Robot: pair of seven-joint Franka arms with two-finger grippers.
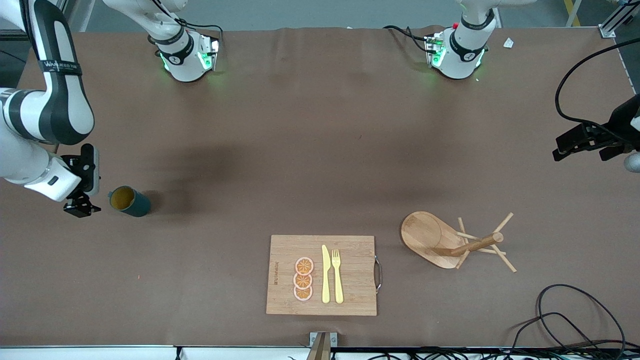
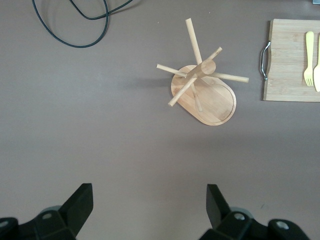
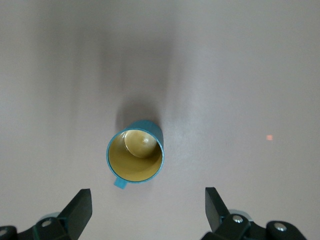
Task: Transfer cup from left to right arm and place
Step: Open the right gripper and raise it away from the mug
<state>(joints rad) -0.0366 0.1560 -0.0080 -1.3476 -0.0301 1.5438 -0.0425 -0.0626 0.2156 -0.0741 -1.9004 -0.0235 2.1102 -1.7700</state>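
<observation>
High front camera, two downward wrist cameras

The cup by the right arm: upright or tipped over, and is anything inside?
Upright and empty: the cup stands on the table, its mouth facing up, showing a bare yellow bottom in the right wrist view.

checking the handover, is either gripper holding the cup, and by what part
Nothing is held. The cup stands on the table beside the open right gripper; the open left gripper is over bare table.
</observation>
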